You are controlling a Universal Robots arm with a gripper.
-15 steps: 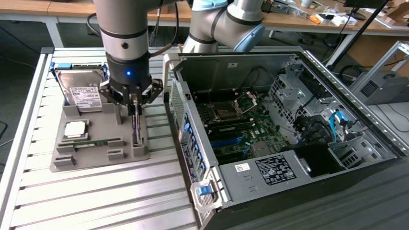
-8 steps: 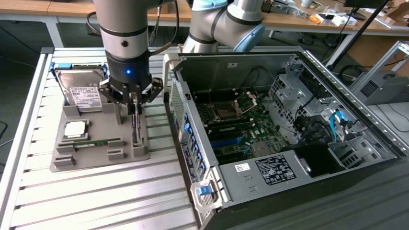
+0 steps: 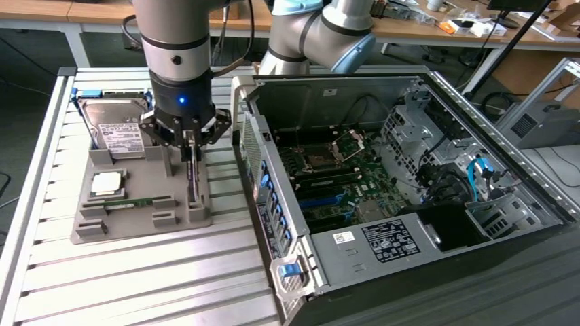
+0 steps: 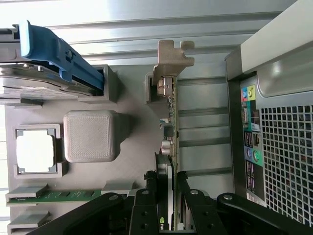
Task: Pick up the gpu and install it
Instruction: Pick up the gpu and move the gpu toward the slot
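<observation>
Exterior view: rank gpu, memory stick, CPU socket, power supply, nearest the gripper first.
1. gpu: at the gripper, upright in the tray.
2. memory stick: on edge in that tray.
3. CPU socket: inside the case.
4. power supply: at the case's camera-side end.

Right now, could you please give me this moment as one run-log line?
gripper: shut on thin dark gpu card with silvery edge | card: upright on edge in grey parts tray | install: not done

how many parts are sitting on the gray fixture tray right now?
4. Hard drive at the far end, CPU in front of it, memory stick nearest, gpu on edge along the exterior view's right side, under the gripper. None seem hidden.
</observation>
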